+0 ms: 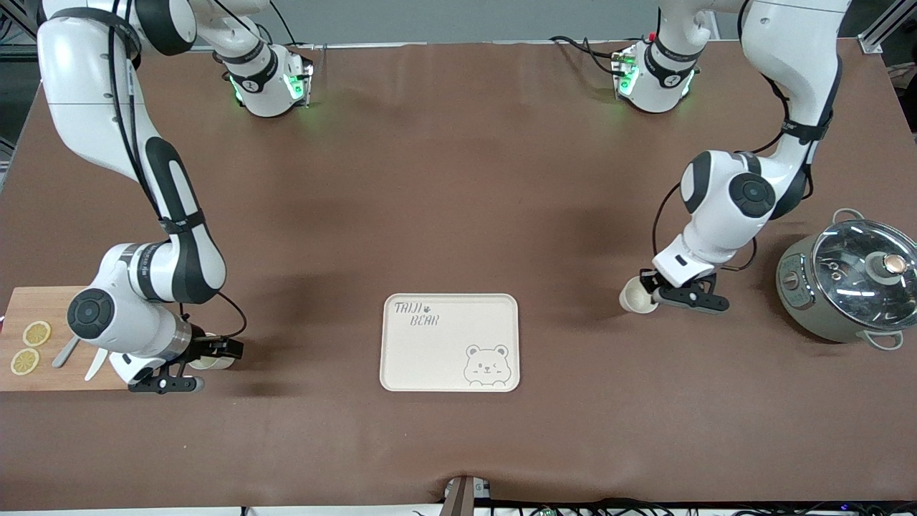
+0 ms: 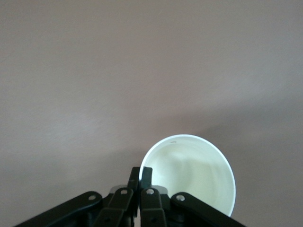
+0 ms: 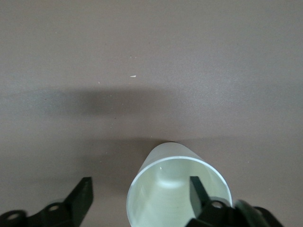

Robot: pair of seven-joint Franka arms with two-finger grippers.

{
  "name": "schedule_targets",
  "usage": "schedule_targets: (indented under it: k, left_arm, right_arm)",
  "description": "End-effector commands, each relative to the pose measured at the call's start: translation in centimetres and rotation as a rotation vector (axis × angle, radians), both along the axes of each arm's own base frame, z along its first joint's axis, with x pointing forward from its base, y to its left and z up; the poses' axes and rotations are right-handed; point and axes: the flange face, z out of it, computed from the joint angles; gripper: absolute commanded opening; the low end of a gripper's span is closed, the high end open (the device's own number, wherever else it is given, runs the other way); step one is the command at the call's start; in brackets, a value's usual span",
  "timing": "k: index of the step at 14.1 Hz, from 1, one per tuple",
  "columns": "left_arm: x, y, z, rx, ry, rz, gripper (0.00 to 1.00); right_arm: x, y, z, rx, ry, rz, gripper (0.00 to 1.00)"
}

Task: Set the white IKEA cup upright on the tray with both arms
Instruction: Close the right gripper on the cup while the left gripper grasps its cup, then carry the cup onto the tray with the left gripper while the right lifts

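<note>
Your tray (image 1: 449,342) sits bare on the brown tabletop (image 1: 458,215), between the two arms. Left gripper (image 1: 655,295) has its fingers (image 2: 146,177) pinched shut on the rim of a white cup (image 1: 637,295), between the tray and the pot (image 1: 852,283). Right gripper (image 1: 204,355) is by the cutting board (image 1: 29,315) with the lemon slices (image 1: 30,347); its fingers (image 3: 196,189) are spread, one inside the rim of a second cup (image 3: 177,194), the other well outside it.
</note>
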Motion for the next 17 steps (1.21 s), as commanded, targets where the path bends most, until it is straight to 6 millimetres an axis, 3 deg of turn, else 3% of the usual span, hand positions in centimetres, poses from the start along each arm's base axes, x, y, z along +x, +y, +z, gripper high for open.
schedule_targets:
  k: [1,2,5,8,10,13,17]
  left_arm:
    - [3.1,-4.5,2.4,-0.029,0.036,0.071,0.00]
    - [3.8,-6.4,2.9,-0.036,0.047,0.098,0.00]
    - [5.6,-13.3,3.6,-0.072,0.046,0.202,0.00]
    - [7.7,-19.7,2.5,-0.113,0.034,0.262,0.00]
    - [7.3,-22.0,1.9,-0.060,0.017,0.249,0.00]
    - [6.6,-24.3,2.0,-0.043,-0.008,0.239,0.00]
    - [5.4,-27.1,1.3,-0.005,-0.048,0.248,0.00]
  right_arm:
    - [0.1,0.2,0.3,0.012,-0.002,0.000,0.51]
    - [0.1,0.3,0.3,0.012,-0.002,-0.002,0.42]
    - [0.1,0.2,0.3,0.012,-0.002,0.000,0.31]
    - [0.3,0.2,0.7,0.012,-0.011,0.000,0.11]
    - [0.5,0.8,1.2,0.013,-0.022,0.006,0.00]
    - [1.1,2.0,2.6,0.014,-0.053,0.030,0.00]
    - [1.8,6.0,5.4,0.019,-0.098,0.076,0.00]
